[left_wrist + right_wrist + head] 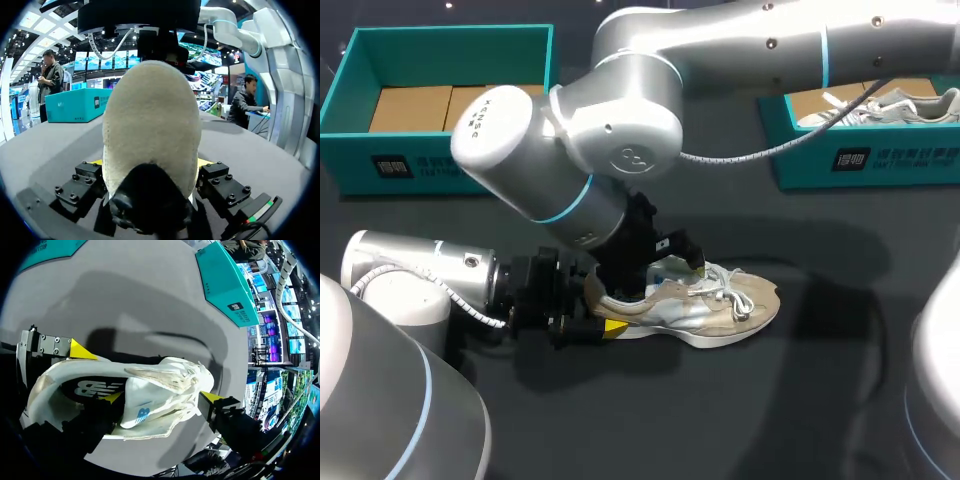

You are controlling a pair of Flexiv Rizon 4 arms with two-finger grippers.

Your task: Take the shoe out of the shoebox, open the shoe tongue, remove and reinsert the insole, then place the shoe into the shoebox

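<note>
Lying on the table with its toe toward 3 o'clock, the shoe (705,305) is already out of the shoebox (450,55), which stands at 10 o'clock, so I judge the first step done. The left gripper (151,162) is clamped on the heel from the 9 o'clock side. The right gripper (161,397) is at the shoe's opening, around the tongue (160,377); whether it grips the tongue I cannot tell. The dark insole (95,388) lies inside the shoe. I think the tongue step is in hand; the insole work and the return to the box remain.
</note>
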